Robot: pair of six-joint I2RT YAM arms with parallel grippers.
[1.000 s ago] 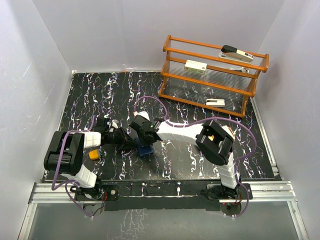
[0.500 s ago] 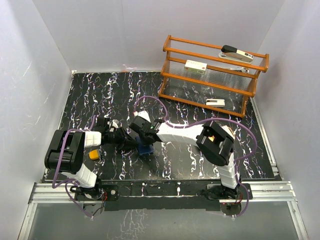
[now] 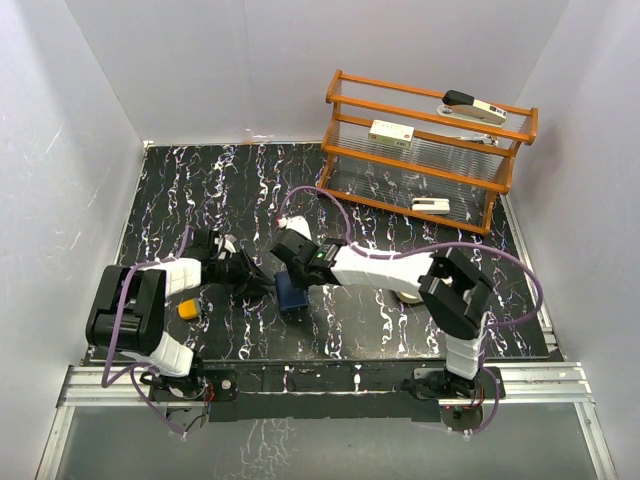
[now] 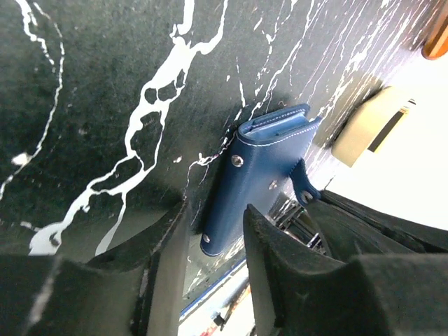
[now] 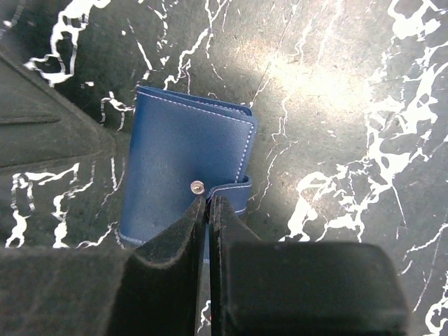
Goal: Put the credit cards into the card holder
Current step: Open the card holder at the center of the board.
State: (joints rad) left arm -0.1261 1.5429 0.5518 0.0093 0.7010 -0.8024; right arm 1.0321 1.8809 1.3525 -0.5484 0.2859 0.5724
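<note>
Lying folded, navy card holder (image 5: 185, 161) beneath right gripper (image 5: 208, 201), jaws together; left gripper (image 4: 213, 218) jaws apart.

right gripper (image 5: 208, 201) moved slightly higher over card holder (image 5: 185, 168), jaws now closed together; right elbow (image 3: 458, 297) swung right; left gripper (image 4: 215, 213) jaws eased a bit wider

card holder (image 3: 292, 296) blue | on black mat (image 3: 200, 190) | left arm (image 3: 185, 275), right arm (image 3: 370, 268) both at it
</note>
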